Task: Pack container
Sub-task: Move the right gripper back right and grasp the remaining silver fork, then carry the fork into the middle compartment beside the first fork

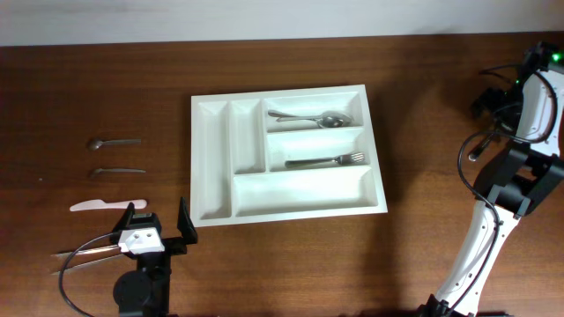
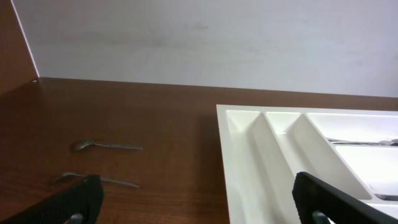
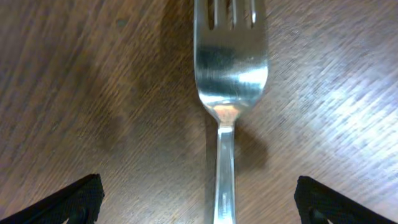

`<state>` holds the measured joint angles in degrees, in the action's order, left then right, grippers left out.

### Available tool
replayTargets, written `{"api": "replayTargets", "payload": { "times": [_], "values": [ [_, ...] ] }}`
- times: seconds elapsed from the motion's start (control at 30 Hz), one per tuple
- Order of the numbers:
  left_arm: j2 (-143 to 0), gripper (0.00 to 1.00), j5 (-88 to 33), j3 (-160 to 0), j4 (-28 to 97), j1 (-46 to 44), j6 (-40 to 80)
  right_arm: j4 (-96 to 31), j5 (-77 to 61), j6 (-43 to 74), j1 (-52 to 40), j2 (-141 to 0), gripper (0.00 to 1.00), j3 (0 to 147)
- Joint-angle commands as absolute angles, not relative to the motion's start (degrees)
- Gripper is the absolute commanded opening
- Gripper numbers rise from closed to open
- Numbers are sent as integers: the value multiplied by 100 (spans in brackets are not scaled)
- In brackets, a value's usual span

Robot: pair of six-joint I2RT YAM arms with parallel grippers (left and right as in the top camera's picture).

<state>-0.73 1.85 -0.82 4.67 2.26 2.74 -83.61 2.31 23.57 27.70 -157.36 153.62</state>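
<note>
The white container [image 1: 211, 158] lies mid-table, with a spoon [image 1: 308, 117] in its far right compartment and a fork [image 1: 326, 161] in the one below. My left gripper [image 1: 157, 214] is open and empty, just left of the tray's front left corner. In the left wrist view the gripper [image 2: 196, 205] faces the tray's left end [image 2: 249, 155]. My right gripper [image 3: 199, 199] is open, low over a metal fork [image 3: 230, 62] that lies on the wood between its fingers, untouched. The right arm [image 1: 529, 88] is at the far right; that fork is hidden in the overhead view.
Left of the tray lie a small spoon [image 1: 113, 141], a second metal utensil [image 1: 119, 171] and a white knife [image 1: 101, 205]. Thin silver-coloured utensils [image 1: 84, 254] lie beside the left arm's base. The spoon [image 2: 106, 146] and the second utensil [image 2: 96, 180] also show in the left wrist view.
</note>
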Motion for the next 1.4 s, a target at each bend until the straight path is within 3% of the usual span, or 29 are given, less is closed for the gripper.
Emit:
{"api": "replayTargets", "payload": {
  "times": [0.0, 0.57, 0.6, 0.7, 0.87, 1.0, 1.03, 1.37],
  "values": [
    [-30, 99, 104, -54, 473, 198, 207, -8296, 150, 2403, 2814, -15797, 99, 15148],
    [-30, 99, 104, -54, 473, 198, 207, -7931, 152, 2399, 2825, -15799, 99, 14424],
    [-30, 99, 104, -54, 473, 198, 207, -7926, 154, 2401, 2825, -15799, 94, 14416],
    [-30, 99, 104, -54, 473, 198, 207, -7898, 156, 2408, 2832, -15799, 62, 14416],
    [-30, 99, 104, -54, 473, 198, 207, -7898, 154, 2491, 2904, -15797, 29, 14416],
    [-30, 99, 104, -54, 473, 198, 207, -7898, 154, 2493, 2961, -15797, 14, 14416],
    [-30, 99, 104, -54, 473, 198, 207, -7900, 163, 2547, 2971, -15797, 5, 14418],
    [-30, 99, 104, -54, 473, 198, 207, -8425, 196, 3645, 2797, -15705, 4, 15071]
  ]
}}
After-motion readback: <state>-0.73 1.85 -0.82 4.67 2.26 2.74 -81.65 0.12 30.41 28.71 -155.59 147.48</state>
